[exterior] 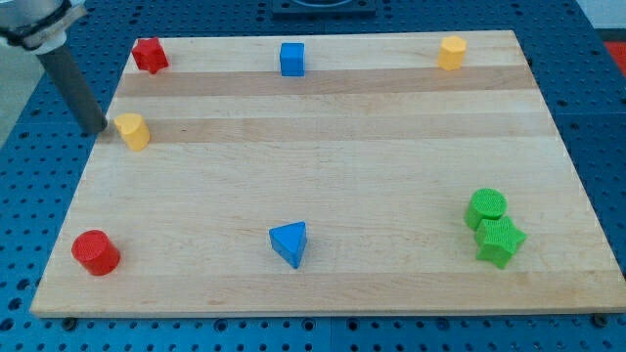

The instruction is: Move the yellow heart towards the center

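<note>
The yellow heart point(132, 130) lies near the board's left edge, in the upper half of the view. My tip point(101, 130) stands just to the heart's left, at the edge of the board, very close to it or touching it. The dark rod rises from the tip toward the view's top left. A second yellow block point(451, 53), a rounded prism, sits at the top right.
On the wooden board point(323, 166) a red star point(149, 55) sits at the top left and a blue cube point(291, 59) at top centre. A red cylinder point(96, 252) is bottom left, a blue triangle point(290, 242) bottom centre. A green cylinder point(486, 207) touches a green star point(500, 241) at right.
</note>
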You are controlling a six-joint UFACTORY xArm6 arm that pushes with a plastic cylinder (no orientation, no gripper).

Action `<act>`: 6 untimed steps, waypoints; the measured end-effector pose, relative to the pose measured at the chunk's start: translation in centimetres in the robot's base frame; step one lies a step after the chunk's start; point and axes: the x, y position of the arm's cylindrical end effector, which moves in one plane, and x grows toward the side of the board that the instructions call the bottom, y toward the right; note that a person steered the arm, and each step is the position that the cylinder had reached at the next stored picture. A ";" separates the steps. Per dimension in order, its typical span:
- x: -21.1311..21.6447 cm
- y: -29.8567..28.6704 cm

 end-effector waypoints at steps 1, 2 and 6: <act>1.0 3.9; 1.0 13.2; -2.9 5.3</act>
